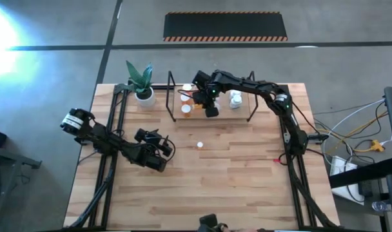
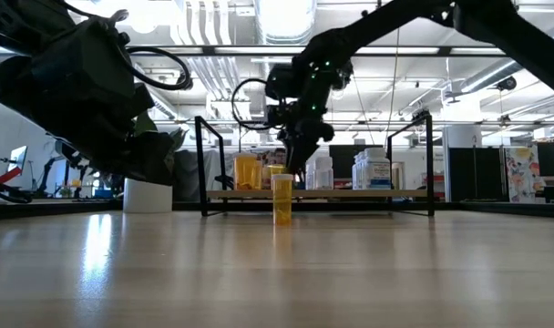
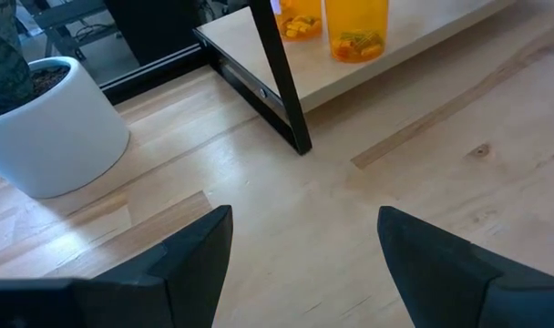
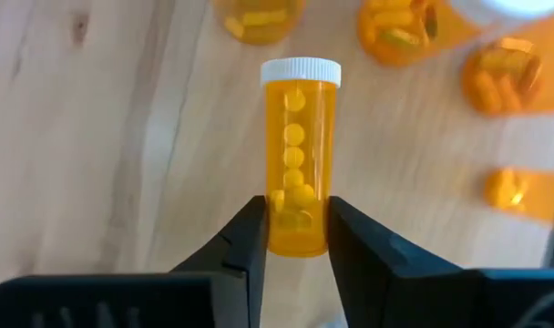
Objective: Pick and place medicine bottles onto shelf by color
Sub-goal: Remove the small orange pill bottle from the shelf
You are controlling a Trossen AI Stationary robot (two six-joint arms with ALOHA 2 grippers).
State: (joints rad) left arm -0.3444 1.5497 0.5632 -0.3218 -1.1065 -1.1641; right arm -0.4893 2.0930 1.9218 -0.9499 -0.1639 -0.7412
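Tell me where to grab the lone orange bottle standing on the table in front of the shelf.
Grip the orange bottle by its round body just under the white cap, coming straight down from above. It stands upright with nothing close beside it. The open left tool is free for it.

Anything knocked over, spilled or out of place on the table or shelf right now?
Nothing spilled. One small white-capped orange bottle stands alone mid-table, off the wooden wire-framed shelf. The right gripper holds another orange pill bottle over the shelf.
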